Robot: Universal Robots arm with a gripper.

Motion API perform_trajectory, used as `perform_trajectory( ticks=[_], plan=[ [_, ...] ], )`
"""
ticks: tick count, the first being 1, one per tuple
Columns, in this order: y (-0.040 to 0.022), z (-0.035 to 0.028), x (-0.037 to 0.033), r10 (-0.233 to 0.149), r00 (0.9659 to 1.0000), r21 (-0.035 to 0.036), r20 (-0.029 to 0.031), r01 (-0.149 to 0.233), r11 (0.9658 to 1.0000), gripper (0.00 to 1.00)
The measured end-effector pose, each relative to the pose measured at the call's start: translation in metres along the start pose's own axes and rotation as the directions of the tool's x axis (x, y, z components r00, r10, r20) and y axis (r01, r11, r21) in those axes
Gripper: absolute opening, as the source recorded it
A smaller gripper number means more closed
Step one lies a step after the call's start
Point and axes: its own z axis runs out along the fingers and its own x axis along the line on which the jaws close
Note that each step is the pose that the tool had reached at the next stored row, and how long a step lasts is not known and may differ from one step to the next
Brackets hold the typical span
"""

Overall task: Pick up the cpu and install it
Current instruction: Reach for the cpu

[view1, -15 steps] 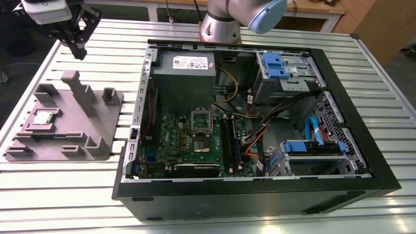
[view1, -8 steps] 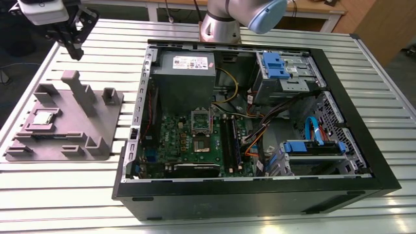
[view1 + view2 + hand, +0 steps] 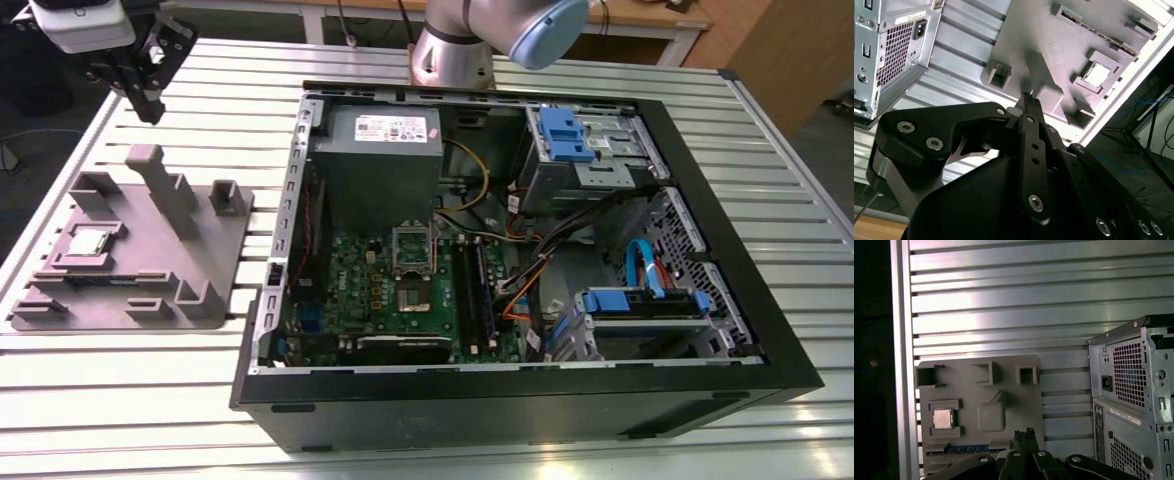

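1. The cpu (image 3: 90, 243) lies flat in a square pocket of the grey fixture plate (image 3: 200, 255) – on the slatted metal table (image 3: 120, 400), at the exterior view's left of the open computer case (image 3: 694, 380).
2. In both wrist views the cpu (image 3: 1099, 75) (image 3: 942, 418) shows its pale metal top, seated in its pocket.
3. The gripper (image 3: 151, 115) hangs above the table past the plate's far edge, well apart from the cpu.
4. Its fingers are pressed together with nothing between them – seen closed in both wrist views (image 3: 1029, 97) (image 3: 1024, 432).
5. Inside the case the green motherboard (image 3: 387, 300) lies face up, below the grey power supply (image 3: 380, 140).
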Motion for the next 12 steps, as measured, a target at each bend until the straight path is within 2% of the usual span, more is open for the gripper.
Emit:
perform_trajectory(
  ticks=[4, 12],
  plan=[
    [0.0000, 0.0001, 0.0000, 0.000, 1.0000, -0.0001, -0.0001, 0.000, 1.0000, 0.10],
    [-0.0004, 0.0005, 0.0046, 0.000, 1.0000, 0.0000, -0.0005, 0.000, 1.0000, 0.10]
  ],
)
